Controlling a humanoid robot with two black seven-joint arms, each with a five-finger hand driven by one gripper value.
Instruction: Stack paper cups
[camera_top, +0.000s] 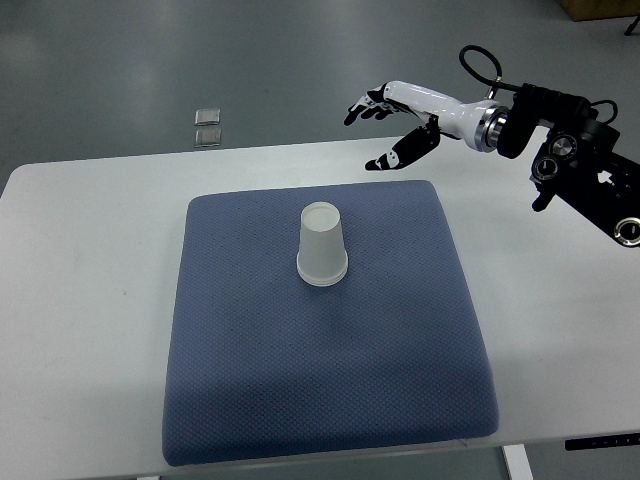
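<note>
Paper cup: upside down on blue cushion, well below and left of the fingers. Right hand: raised over the tabletop far edge, spread wide, empty. Stack looks done; no loose cup visible. Next, likely: withdraw clear.

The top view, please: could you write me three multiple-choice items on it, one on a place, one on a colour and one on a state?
1. Where does the paper cup stand?
A. on the bare table
B. on the cushion
C. in the right hand

2. What colour is the cushion?
A. blue
B. red
C. green

3. How is the right hand?
A. closed on the cup
B. flat on the table
C. open, holding nothing

Answers: 1 B, the upside-down cup rests on the cushion's upper middle. 2 A, its cloth is a dull blue against the white table. 3 C, the fingers are spread above the cushion's far edge, apart from the cup.
</note>
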